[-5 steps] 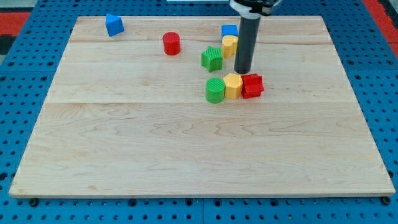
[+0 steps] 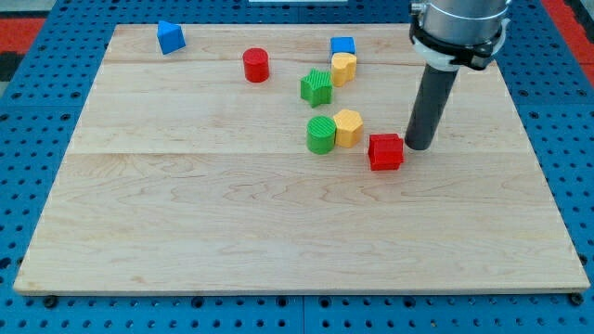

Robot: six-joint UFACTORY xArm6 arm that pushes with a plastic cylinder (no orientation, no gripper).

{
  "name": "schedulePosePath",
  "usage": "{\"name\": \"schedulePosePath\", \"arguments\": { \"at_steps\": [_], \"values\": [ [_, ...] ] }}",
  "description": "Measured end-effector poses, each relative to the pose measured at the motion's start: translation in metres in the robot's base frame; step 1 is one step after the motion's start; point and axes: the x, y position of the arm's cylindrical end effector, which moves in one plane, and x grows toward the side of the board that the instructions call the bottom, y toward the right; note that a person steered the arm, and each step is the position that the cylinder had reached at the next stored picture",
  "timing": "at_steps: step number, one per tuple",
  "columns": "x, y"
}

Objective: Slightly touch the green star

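The green star (image 2: 316, 87) lies on the wooden board (image 2: 186, 204) above the middle. My tip (image 2: 418, 147) rests on the board well to the star's lower right, just right of a red block (image 2: 385, 152) and close to touching it. A yellow block (image 2: 343, 68) sits right against the star's upper right side.
A blue cube (image 2: 342, 45) lies above the yellow block. A green cylinder (image 2: 321, 134) and a yellow hexagon block (image 2: 348, 127) sit together below the star. A red cylinder (image 2: 256, 65) and a blue block (image 2: 170, 36) lie toward the view's upper left.
My tip has moved right and down, away from the star. The red block has slid down and right, apart from the yellow hexagon block.
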Motion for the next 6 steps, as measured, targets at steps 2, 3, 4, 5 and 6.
{"name": "schedulePosePath", "arguments": {
  "at_steps": [2,3,4,5,6],
  "values": [
    [-0.033,0.022],
    [-0.064,-0.012],
    [-0.077,-0.030],
    [-0.100,-0.058],
    [-0.112,-0.090]
  ]
}}
